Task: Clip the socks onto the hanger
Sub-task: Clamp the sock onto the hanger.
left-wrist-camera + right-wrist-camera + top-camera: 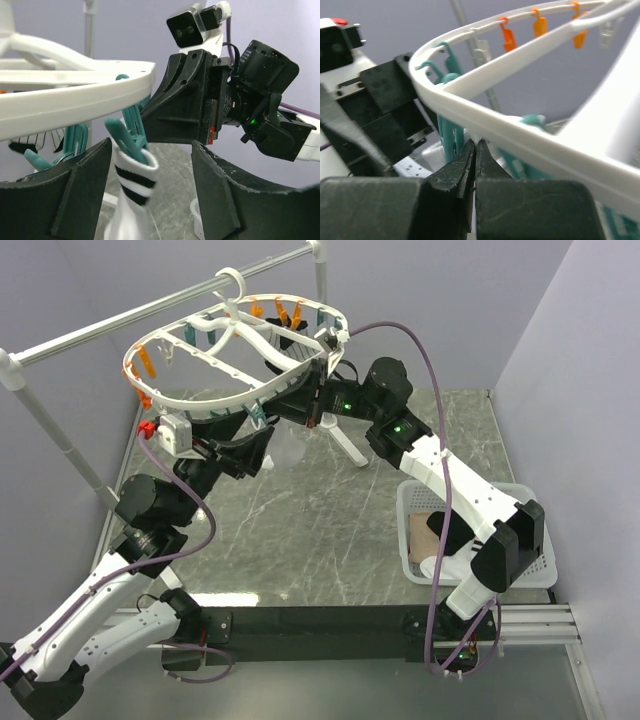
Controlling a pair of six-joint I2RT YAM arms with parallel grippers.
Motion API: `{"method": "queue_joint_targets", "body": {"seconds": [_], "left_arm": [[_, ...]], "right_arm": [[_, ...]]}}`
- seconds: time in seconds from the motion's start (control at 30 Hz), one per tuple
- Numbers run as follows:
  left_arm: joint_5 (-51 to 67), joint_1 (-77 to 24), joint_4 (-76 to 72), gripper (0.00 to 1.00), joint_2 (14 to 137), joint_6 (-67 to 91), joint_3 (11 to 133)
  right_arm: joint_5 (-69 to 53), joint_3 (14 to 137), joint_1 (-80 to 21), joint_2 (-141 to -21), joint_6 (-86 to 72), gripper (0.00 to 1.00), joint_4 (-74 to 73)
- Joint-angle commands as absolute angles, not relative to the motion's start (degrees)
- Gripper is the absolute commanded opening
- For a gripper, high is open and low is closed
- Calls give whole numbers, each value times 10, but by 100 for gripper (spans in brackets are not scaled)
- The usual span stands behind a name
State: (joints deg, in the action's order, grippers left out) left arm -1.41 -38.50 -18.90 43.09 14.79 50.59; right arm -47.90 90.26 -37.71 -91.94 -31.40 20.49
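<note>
Entry: my left claw (148,167) stood released around the striped sock (133,186), which hung from a teal clip (126,141) on the hanger (75,95); my right claw (475,150) was clenched.

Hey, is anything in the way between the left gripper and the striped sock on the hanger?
Nothing visible. The striped sock hangs from a teal clip under the hanger, directly between the open fingers of the left gripper.

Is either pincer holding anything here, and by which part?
Nothing held. The left pincer stands open around the striped sock, which hangs by its cuff from a teal clip; the right pincer is shut, empty.
</note>
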Motion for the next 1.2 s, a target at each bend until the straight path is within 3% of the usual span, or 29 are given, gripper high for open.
{"method": "queue_joint_targets", "body": {"seconds": [0.0, 0.37, 0.73, 1.17], "left_arm": [[-52, -387, -164, 70, 424, 176, 540], [-225, -386, 50, 71, 437, 254, 642], [-294, -385, 116, 68, 430, 263, 664], [-208, -371, 106, 65, 494, 250, 699]], "right_arm": [[-419, 945, -373, -918, -261, 0, 140], [-359, 929, -362, -895, -199, 0, 87], [-352, 912, -344, -880, -210, 0, 105], [-372, 902, -325, -875, -218, 0, 120]]}}
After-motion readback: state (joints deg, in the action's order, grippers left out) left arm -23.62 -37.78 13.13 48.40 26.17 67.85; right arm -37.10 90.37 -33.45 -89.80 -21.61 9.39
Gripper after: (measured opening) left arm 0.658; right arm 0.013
